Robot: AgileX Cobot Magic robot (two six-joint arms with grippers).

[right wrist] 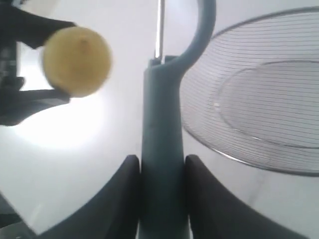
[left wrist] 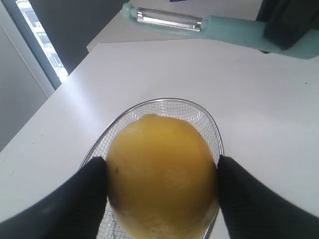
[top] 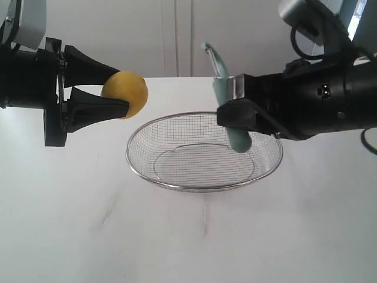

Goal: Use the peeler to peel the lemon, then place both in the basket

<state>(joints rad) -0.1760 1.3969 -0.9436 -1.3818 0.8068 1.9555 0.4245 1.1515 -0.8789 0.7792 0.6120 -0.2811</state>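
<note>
Yellow lemon (top: 125, 94), roundish, is clamped between the two black fingers of the left gripper (top: 118, 91), and we note it is lifted clear of the white tabletop (top: 177, 236). In the left wrist view the lemon (left wrist: 162, 177) fills the gap between the fingers (left wrist: 75, 199), one pressed against each flank; the left gripper (left wrist: 162, 191) is open only as wide as the fruit. The skin facing that camera is even yellow.

In the exterior view the lemon hangs beside the left rim of the wire-mesh basket (top: 203, 187), higher than it. The basket (left wrist: 164, 100) shows behind the fruit in the left wrist view.

We record the peeler (top: 222, 88) as well apart from the lemon, to its right in the exterior view. Its pale teal handle stands nearly upright with the hooked head on top (the metal blade (left wrist: 169, 20) shows best in the left wrist view). The right gripper (top: 231, 105) grips the handle, fingers closed tight on it. In the right wrist view the peeler (right wrist: 162, 124) runs straight out from the right gripper (right wrist: 162, 172), lemon (right wrist: 76, 60) to one side, basket (right wrist: 199, 109) to the other.

The peeler's lower end hangs over the basket's right part in the exterior view.
</note>
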